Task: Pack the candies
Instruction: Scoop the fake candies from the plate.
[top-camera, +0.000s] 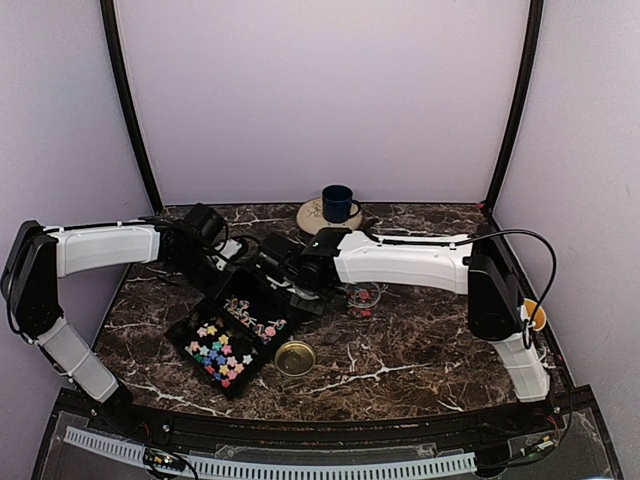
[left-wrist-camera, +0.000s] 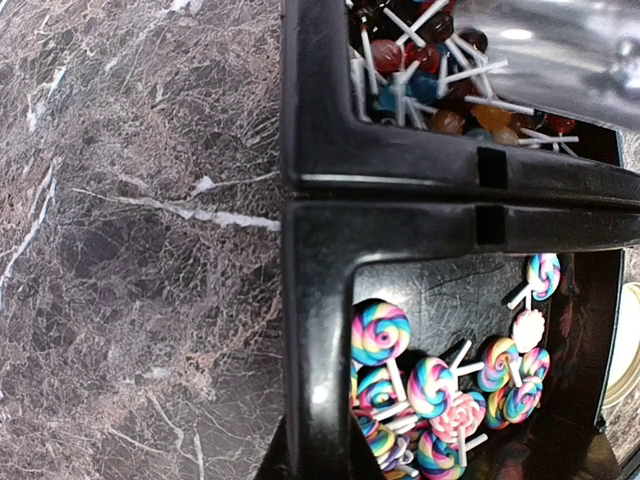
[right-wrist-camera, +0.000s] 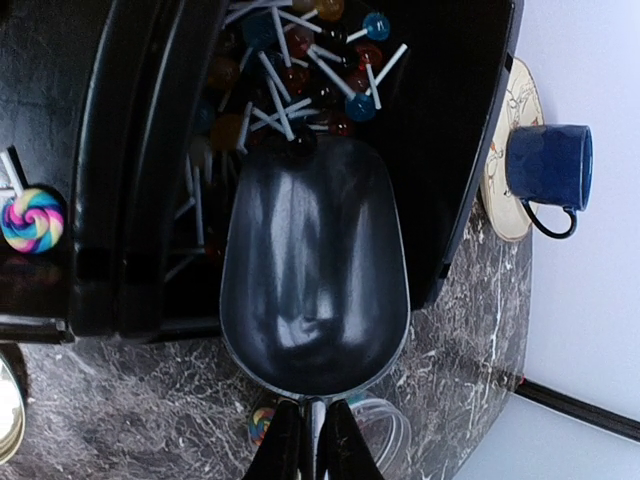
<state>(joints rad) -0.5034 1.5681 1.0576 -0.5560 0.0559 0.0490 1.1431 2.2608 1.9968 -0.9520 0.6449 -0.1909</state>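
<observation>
Left tool (top-camera: 232, 262) closed at the far-left end of the black tray (left-wrist-camera: 320, 130); right tool (right-wrist-camera: 315, 452) gripping a metal scoop (right-wrist-camera: 315, 270).
Whether the left tool pinches the tray wall cannot be told. Candies (left-wrist-camera: 430, 385) fill the tray on the marble worktop (left-wrist-camera: 130, 250): star pieces (top-camera: 220, 352) in the near part, swirl lollipops (left-wrist-camera: 380, 332) in the middle, ball lollipops (right-wrist-camera: 300, 75) in the far part. The scoop's lip hangs over the ball lollipops.

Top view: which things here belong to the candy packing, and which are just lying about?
For the job: candies, tray, scoop in the right gripper, jar, gold lid.
Lying about: blue mug, the plate under it.
</observation>
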